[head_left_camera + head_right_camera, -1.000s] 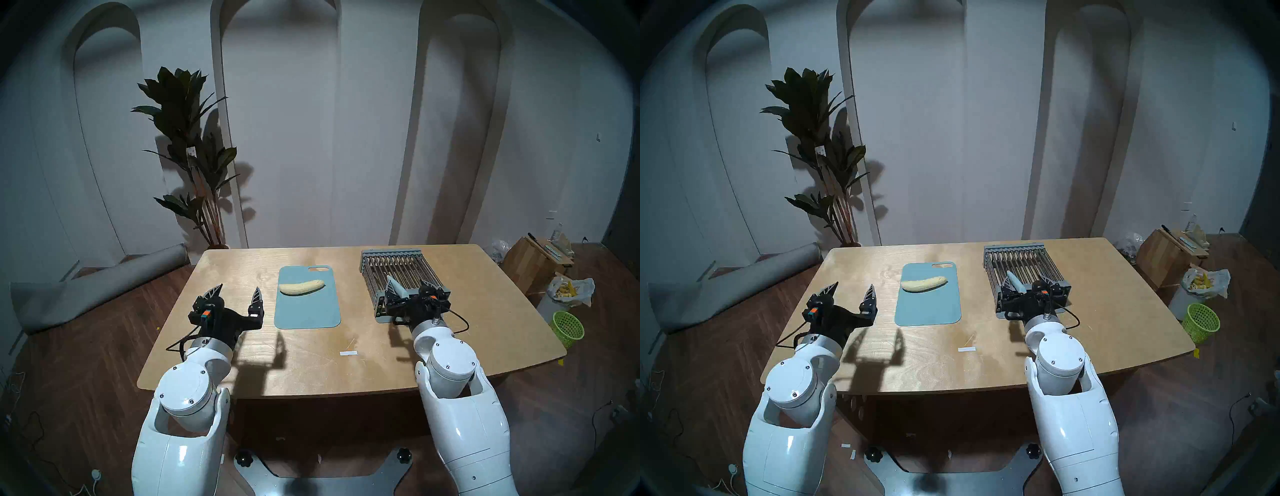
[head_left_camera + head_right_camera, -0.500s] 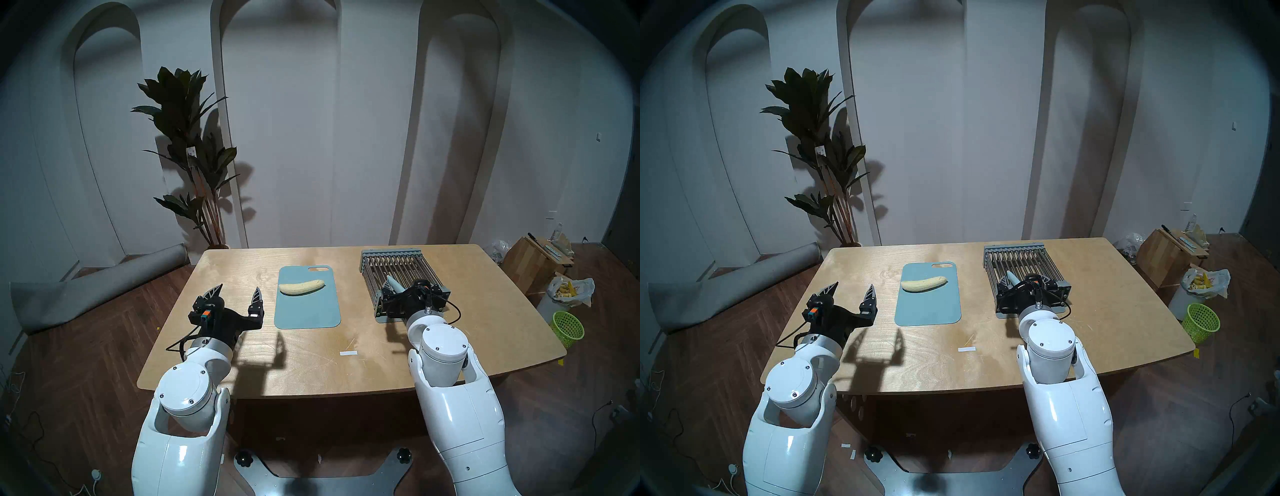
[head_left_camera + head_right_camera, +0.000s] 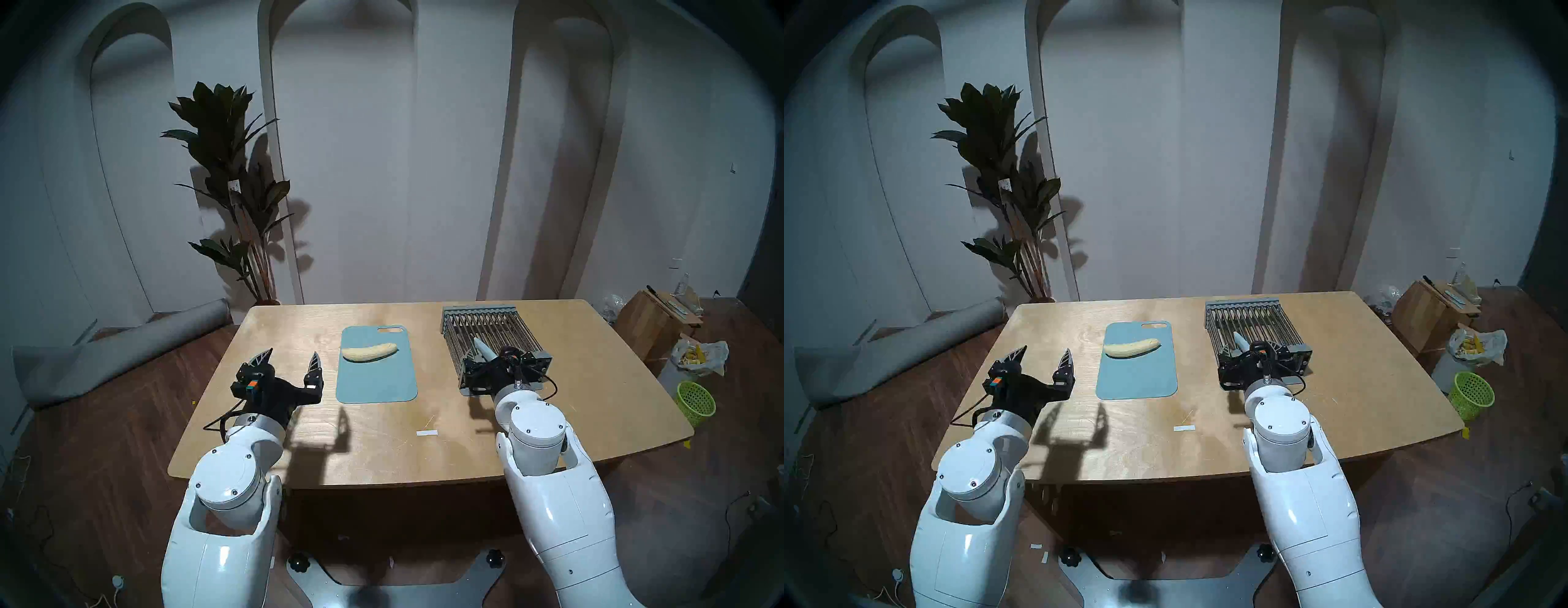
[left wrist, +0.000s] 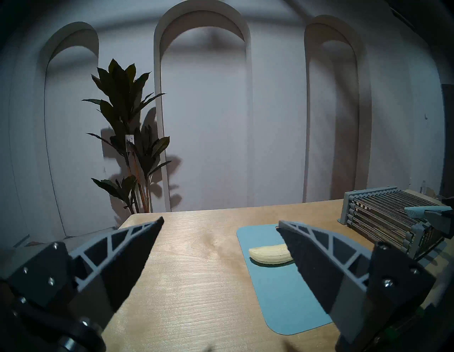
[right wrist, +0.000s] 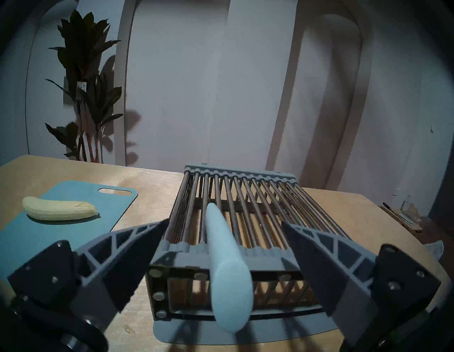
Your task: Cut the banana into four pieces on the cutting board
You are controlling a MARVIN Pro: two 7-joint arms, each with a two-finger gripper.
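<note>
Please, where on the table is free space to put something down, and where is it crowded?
Free: the table strip along its near edge, before the cutting board; the gap between board and rack; the far left corner; the right side beyond the rack. Crowded: the rack's near end, where the open right gripper straddles a blue handle, and left of the board, under the open left gripper.

We see the banana (image 3: pixel 370 352) lying whole across the far half of the cutting board (image 3: pixel 376 382) on the wooden table (image 3: pixel 382 450). Our left gripper (image 3: pixel 292 361) hovers left of the board, fingers spread wide. Our right gripper (image 3: pixel 500 354) sits at the near end of the grey rack (image 3: pixel 488 331), beside a pale blue handle (image 3: pixel 481 346).
</note>
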